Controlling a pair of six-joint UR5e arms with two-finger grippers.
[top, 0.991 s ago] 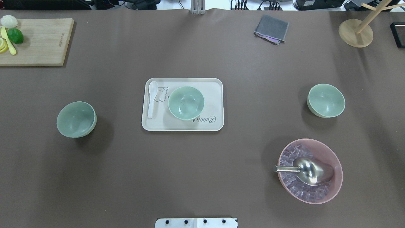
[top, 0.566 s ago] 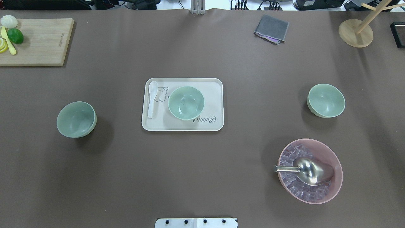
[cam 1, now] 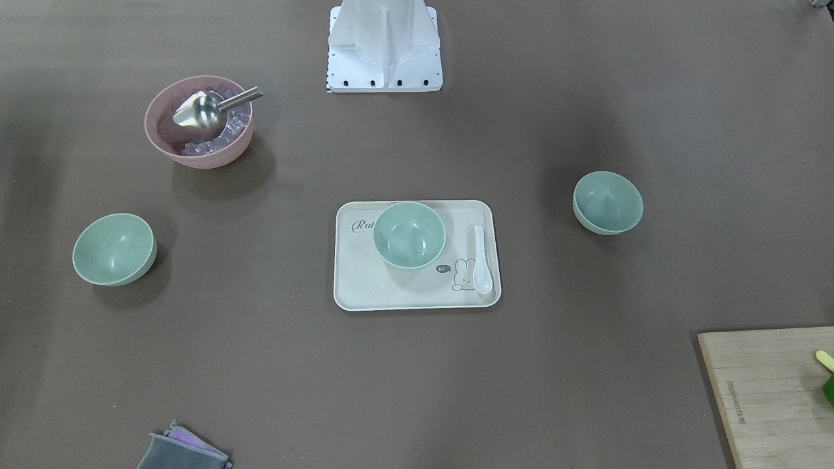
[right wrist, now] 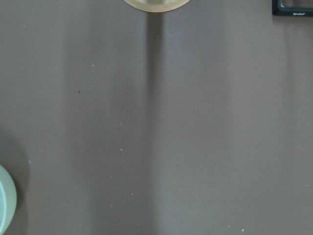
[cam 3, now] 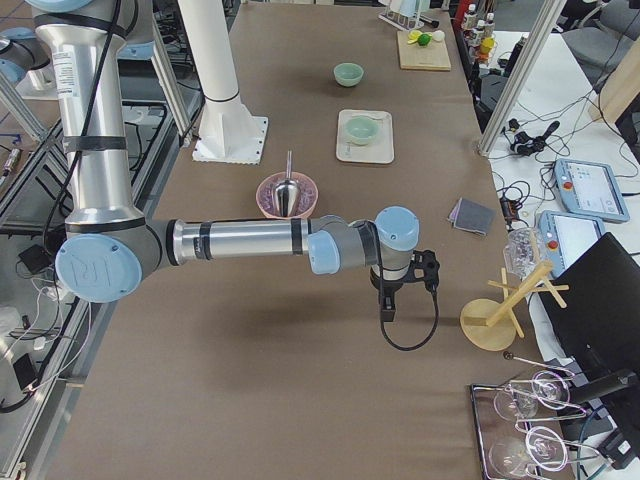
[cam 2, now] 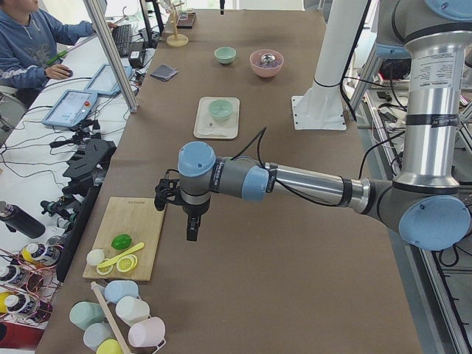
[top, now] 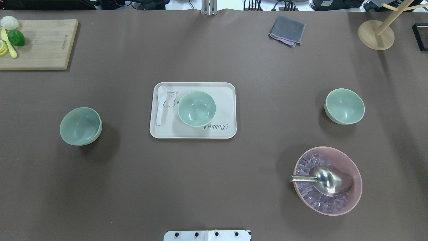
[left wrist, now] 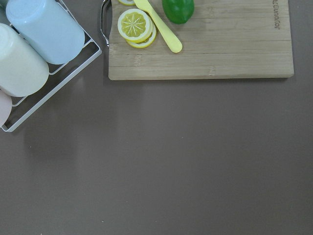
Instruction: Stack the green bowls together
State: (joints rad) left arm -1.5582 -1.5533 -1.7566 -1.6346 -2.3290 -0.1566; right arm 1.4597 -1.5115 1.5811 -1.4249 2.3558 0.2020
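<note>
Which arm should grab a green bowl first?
Probably the right. Its wrist camera catches the edge of the right bowl, so the right tool hangs near it. The left wrist camera shows only the board and cups, no bowl.

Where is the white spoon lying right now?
In the overhead view the white spoon lies on the cream tray at the table's centre, along its left edge, just left of the green bowl that stands on the same tray.
</note>
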